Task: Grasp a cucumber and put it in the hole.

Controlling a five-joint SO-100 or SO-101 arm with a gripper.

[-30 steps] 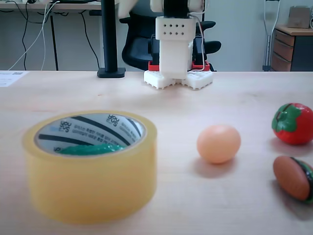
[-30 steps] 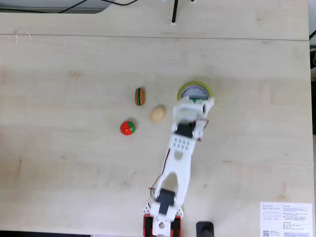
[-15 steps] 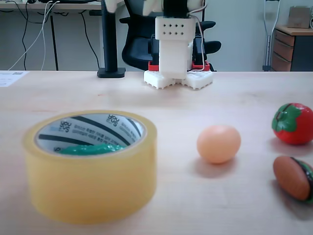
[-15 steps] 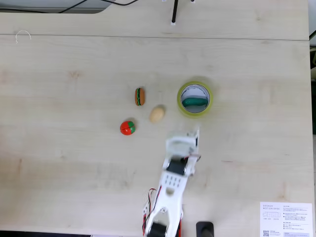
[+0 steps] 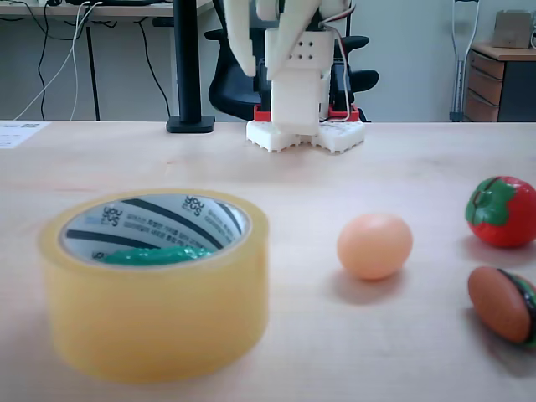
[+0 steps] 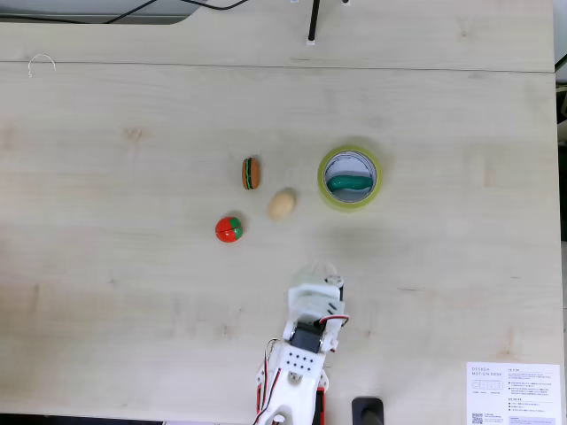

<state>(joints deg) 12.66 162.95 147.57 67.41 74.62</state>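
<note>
Claw (image 6: 323, 273) aperture unclear, holds nothing; cucumber (image 6: 349, 183) in hole (image 6: 352, 165), well apart.

White plastic arm (image 6: 301, 354) with red base (image 5: 303, 113), screw holes, red-and-white cables.

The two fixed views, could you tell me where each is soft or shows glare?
In the low fixed view the tape roll up close is soft-edged and the hamburger toy slightly blurred; the egg casts a faint shadow. In the top-down fixed view the lighting is even and the cucumber crisp, without glare.
</note>
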